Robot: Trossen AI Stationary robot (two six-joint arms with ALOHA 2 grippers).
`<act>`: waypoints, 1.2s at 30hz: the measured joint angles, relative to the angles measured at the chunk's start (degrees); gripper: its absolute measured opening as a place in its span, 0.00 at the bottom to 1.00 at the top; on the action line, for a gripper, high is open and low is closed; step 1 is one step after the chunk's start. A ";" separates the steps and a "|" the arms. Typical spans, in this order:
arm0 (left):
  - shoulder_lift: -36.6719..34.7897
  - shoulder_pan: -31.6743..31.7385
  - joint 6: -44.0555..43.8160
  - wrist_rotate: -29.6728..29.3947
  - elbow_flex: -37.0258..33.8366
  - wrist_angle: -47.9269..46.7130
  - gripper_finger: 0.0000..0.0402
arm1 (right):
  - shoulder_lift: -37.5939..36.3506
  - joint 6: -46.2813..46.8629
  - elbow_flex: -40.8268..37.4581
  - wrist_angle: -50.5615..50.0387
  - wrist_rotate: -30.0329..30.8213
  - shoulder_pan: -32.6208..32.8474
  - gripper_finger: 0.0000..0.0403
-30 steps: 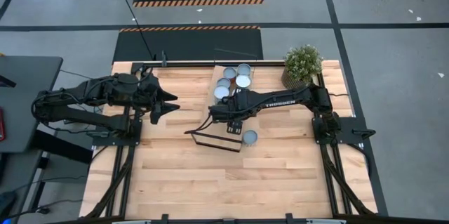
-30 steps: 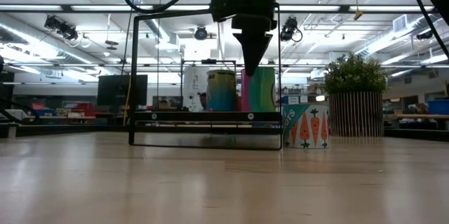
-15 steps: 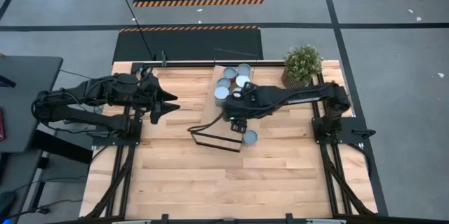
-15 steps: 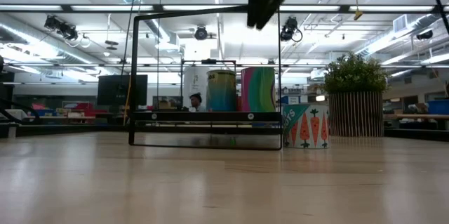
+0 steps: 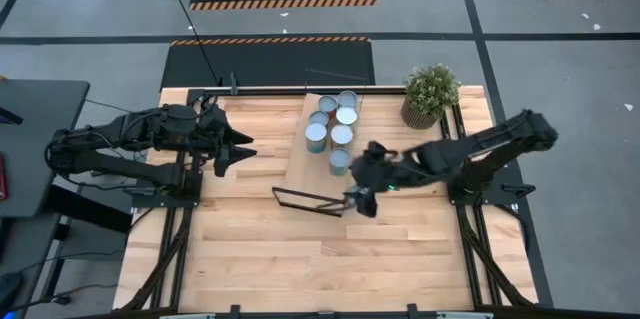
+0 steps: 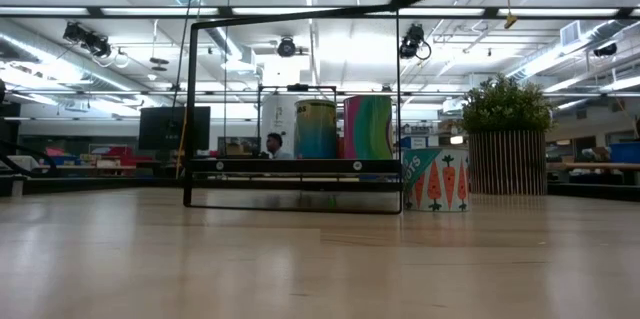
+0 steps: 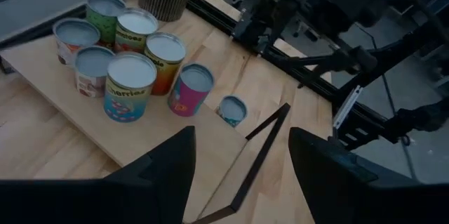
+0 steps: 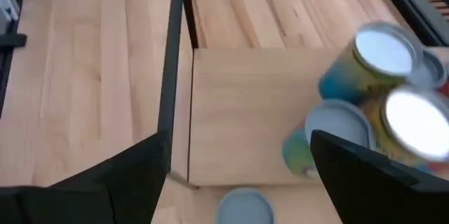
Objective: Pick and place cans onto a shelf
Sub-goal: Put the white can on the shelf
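Several cans (image 5: 330, 129) stand upright in a cluster on the far part of the light-wood shelf (image 5: 300, 159), which lies flat on the table. The nearest of them is a pink can (image 7: 191, 89). One more can (image 7: 231, 109) stands on the tabletop just off the shelf's near right corner. My right gripper (image 5: 365, 202) hovers open, raised above that loose can (image 8: 244, 206), holding nothing. My left gripper (image 5: 245, 151) waits open and raised to the left of the shelf.
The shelf's thin black frame (image 5: 310, 199) lies at its near end and stands tall in the low view (image 6: 295, 109). A potted plant (image 5: 432, 91) sits at the table's far right corner. Bare tabletop stretches along the near side.
My right gripper has pulled away from over the shelf's cans toward the table's right and near edges. It has risen and tipped from pointing down to slanting forward, and stays open. The cans have kept their places.
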 joint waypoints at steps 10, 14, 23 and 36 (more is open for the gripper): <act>0.00 -0.04 -0.93 1.24 0.00 -0.02 0.58 | -10.62 10.54 -23.24 10.18 3.15 3.97 0.87; 0.01 -0.04 -0.91 1.24 0.00 -0.04 0.58 | -9.68 10.89 -30.02 10.94 -3.21 3.93 0.87; 0.07 -0.02 -0.93 1.24 0.00 -0.40 0.58 | -7.81 15.53 -39.30 23.30 -6.44 3.17 0.91; 0.09 0.00 -0.91 1.24 -0.01 -0.56 0.58 | -3.31 11.08 -46.41 41.98 -2.79 1.42 0.98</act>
